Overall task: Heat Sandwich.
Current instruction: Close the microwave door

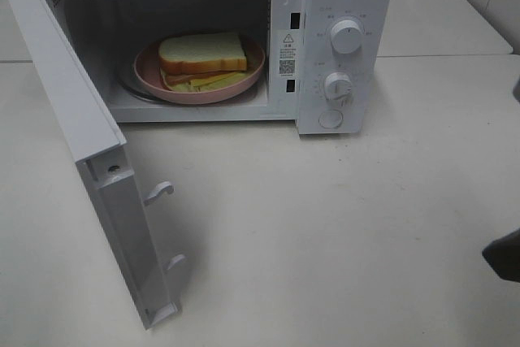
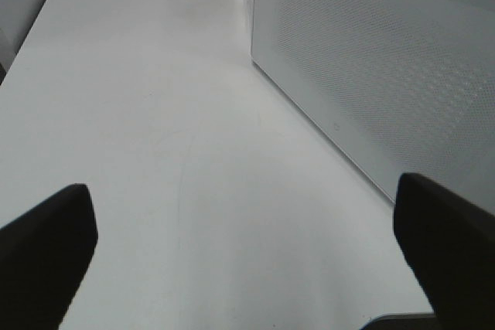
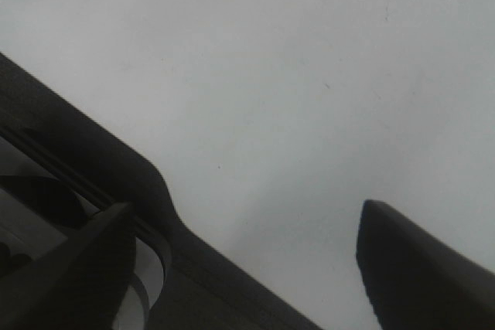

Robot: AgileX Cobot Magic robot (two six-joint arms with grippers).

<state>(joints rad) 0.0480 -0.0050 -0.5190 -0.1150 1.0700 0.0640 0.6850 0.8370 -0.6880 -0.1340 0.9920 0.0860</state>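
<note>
White tabletop (image 1: 341,225) fills most of the high view, with a pale tiled wall just visible in the upper right corner. A white microwave (image 1: 341,6) stands at the top of the frame, its door (image 1: 81,119) swung wide open toward the lower left, so that the two latch hooks (image 1: 160,191) on the door's inner edge show. The sandwich (image 1: 203,54) is inside the microwave: a slice of white bread with a tan crust on top, pale yellow-green filling showing beneath its front edge. It sits on a round pink plate (image 1: 150,71) in the middle of the oven floor. On the control panel, right of the opening, two round knobs (image 1: 347,36) are stacked one above the other, with a round button (image 1: 331,119) below them and a small sticker (image 1: 288,54) on the frame beside the opening. A dark piece of the right arm (image 1: 504,256) pokes in at the lower right edge of the high view, well away from the microwave. In the left wrist view the left gripper (image 2: 244,214) has its claw spread wide over bare table with nothing between the dark fingers (image 2: 46,245), and the outer face of the microwave's open door is close by. In the right wrist view the right gripper (image 3: 247,205) is likewise spread wide and empty above the tabletop, beside a dark rail (image 3: 93,144) that crosses the lower left of that frame.
</note>
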